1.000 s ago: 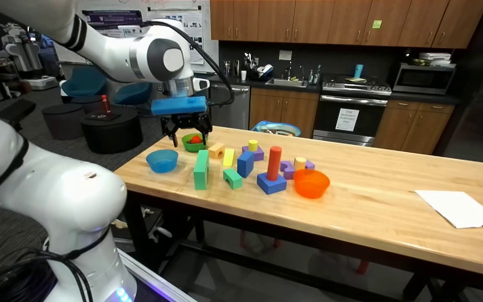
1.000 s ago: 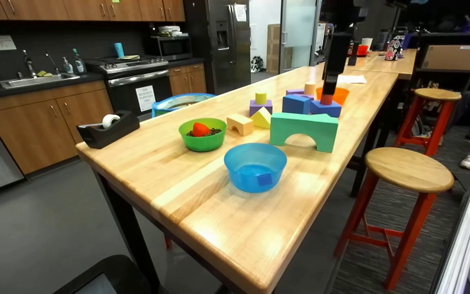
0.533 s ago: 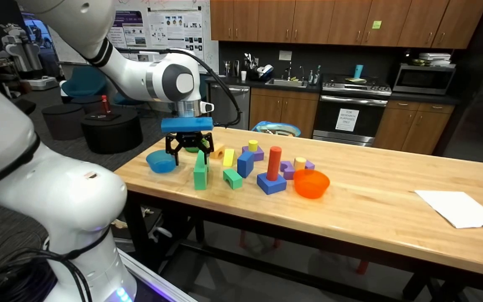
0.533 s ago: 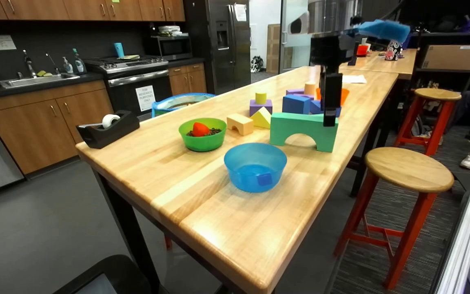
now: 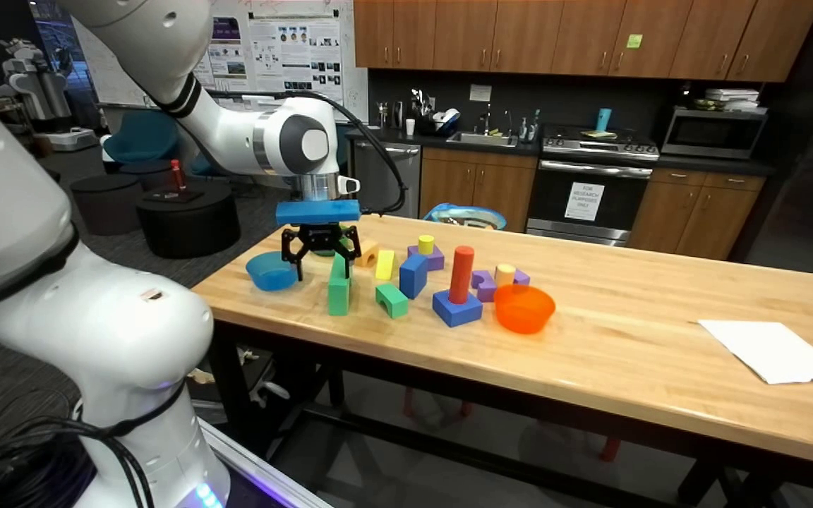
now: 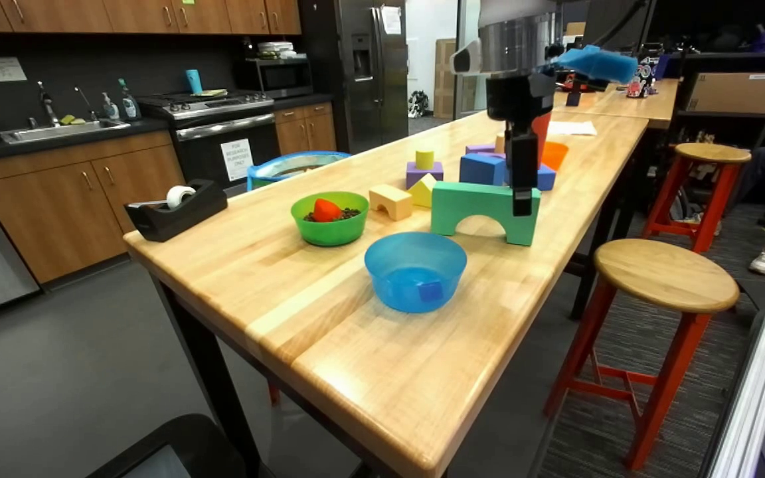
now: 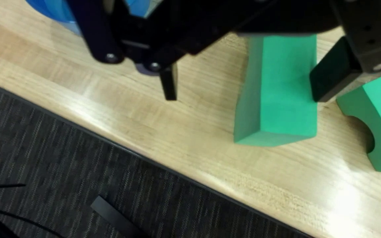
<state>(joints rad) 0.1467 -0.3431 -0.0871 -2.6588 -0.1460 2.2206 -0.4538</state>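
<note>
My gripper (image 5: 324, 276) is open and points down at the large green arch block (image 5: 338, 300), which stands upright on the table. In the wrist view, the gripper (image 7: 245, 97) has one finger on each side of the block (image 7: 286, 112). The right finger (image 7: 332, 74) appears to touch the block's side; the left finger (image 7: 169, 84) is clear of it with a wide gap. In an exterior view, the fingertips overlap the right end of the block (image 6: 449, 206). A blue bowl (image 6: 416, 282) stands nearby, and a small green arch (image 5: 392, 300) lies on the other side.
A green bowl (image 6: 329, 229) holds dark bits and a red piece. A wooden arch (image 6: 390, 200), a yellow triangle (image 6: 424, 191), a blue block (image 5: 413, 276), a red cylinder (image 5: 461, 274) and an orange bowl (image 5: 525, 310) stand around. A tape dispenser (image 6: 183, 216) sits at the table's corner.
The arm has come down and over, so the open fingers straddle the green arch. In the last half second the large green arch has slid slightly, leftward in an exterior view.
</note>
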